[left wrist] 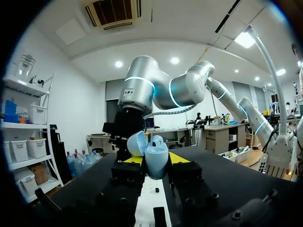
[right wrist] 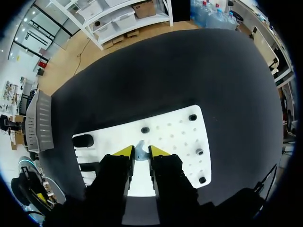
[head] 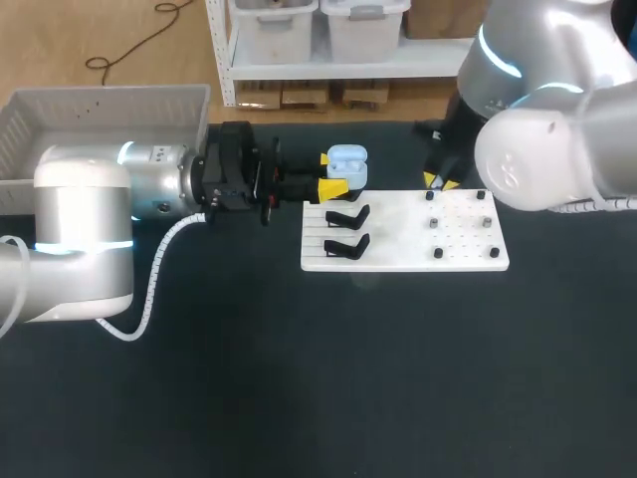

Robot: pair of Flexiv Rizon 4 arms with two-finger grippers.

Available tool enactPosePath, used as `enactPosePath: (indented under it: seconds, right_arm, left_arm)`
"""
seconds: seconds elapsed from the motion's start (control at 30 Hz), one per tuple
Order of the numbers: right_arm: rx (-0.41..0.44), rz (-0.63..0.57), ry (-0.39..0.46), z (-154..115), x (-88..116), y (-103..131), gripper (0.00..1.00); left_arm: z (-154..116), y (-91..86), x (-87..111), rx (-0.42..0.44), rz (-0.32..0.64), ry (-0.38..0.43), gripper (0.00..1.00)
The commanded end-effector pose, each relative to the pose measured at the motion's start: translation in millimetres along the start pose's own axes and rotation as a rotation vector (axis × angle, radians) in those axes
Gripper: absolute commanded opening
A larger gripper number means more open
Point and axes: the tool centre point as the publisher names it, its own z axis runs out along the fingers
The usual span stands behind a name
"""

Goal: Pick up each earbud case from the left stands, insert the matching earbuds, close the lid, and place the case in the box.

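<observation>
**Left gripper holds open case, right gripper pinches earbud over board**

Left arm comes in from the left and lies low over the black table (head: 299, 378). Left gripper (left wrist: 156, 163) is clamped on the pale blue case (left wrist: 156, 161), one yellow tip on each side. Case is upright, with its lid (left wrist: 137, 143) swung open to one side. A small rounded pale piece shows at the case's mouth; cannot tell what it is. In the head view the case sits at the far left corner of the white board (head: 403, 261), just beyond the board's edge.

Two black stands (head: 346, 216) lie one behind the other on the board's left part, near the left gripper but apart from it. Small dark pegs (head: 435, 223) dot the board's right part.

Right arm comes in from the upper right. Right gripper (right wrist: 141, 152) points down over the board's far edge, close to a peg. Its tips are nearly together and pinch a small pale earbud (right wrist: 140, 150) between them. Earbud is too small for more detail.

The two grippers are near each other but not touching. Grey box (head: 100, 110) sits at the table's far left, behind the left arm and well apart from the board.
</observation>
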Motion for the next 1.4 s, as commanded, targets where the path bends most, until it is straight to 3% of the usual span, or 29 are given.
enactPosePath:
  seconds: [0.03, 0.1, 0.47, 0.7, 1.17, 1.4]
  right_arm:
    - [0.003, 0.007, 0.009, -38, 15, -4, 0.0]
    - [0.015, 0.008, 0.046, -53, 19, -3, 0.0]
    - [0.022, -0.101, 0.081, -134, 45, 20, 0.0]
    - [0.011, -0.228, 0.132, -165, 62, 44, 0.0]
    - [0.006, -0.448, 0.206, -167, 88, 107, 0.0]
    - [0.019, -0.538, 0.236, -161, 102, 126, 0.0]
  left_arm:
    - [0, 0.8, 0.9, 0.001, 0.001, -0.002, 0.0]
    - [0, 0.8, 0.9, 0.001, 0.001, -0.002, 0.0]
    - [0, 0.8, 0.9, 0.001, 0.001, -0.002, 0.0]
    - [0, 0.8, 0.9, 0.001, 0.001, -0.002, 0.0]
    - [0, 0.8, 0.9, 0.001, 0.001, -0.002, 0.0]
    - [0, 0.8, 0.9, 0.001, 0.001, -0.002, 0.0]
